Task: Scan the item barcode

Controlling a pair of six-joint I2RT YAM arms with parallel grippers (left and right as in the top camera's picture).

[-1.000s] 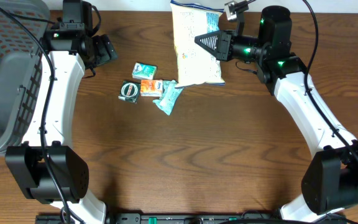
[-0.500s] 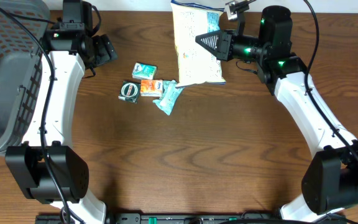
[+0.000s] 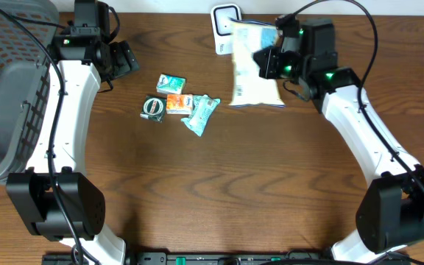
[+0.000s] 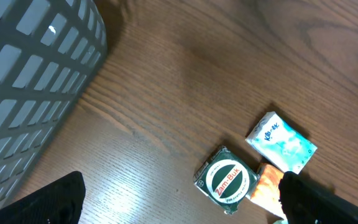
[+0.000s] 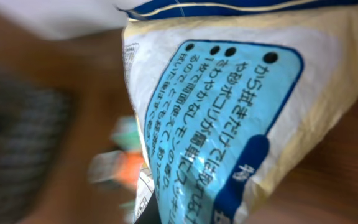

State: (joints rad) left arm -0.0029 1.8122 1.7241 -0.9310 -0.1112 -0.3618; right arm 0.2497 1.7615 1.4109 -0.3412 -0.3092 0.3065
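The item is a pale yellow and white bag of cleaning wipes with a blue label (image 5: 229, 112). It hangs above the table at the back, and my right gripper (image 3: 266, 62) is shut on its right side. A white scanner (image 3: 224, 20) lies by the far edge, with the bag's top left corner over it. In the right wrist view the bag fills most of the frame and hides my fingers; I can make out no barcode for certain. My left gripper (image 3: 124, 59) (image 4: 179, 210) stands open and empty above the table, left of the small goods.
Near the table's centre left lie a green Zam-Buk tin (image 3: 152, 107) (image 4: 227, 180), a light blue pack (image 3: 171, 82) (image 4: 281, 142), an orange pack (image 3: 177, 104) (image 4: 266, 186) and a teal sachet (image 3: 200, 114). A grey basket (image 3: 6, 81) (image 4: 23, 81) stands at the far left.
My right gripper has swung the bag to the right and turned it, uncovering the white scanner at the back. The left arm has not moved.
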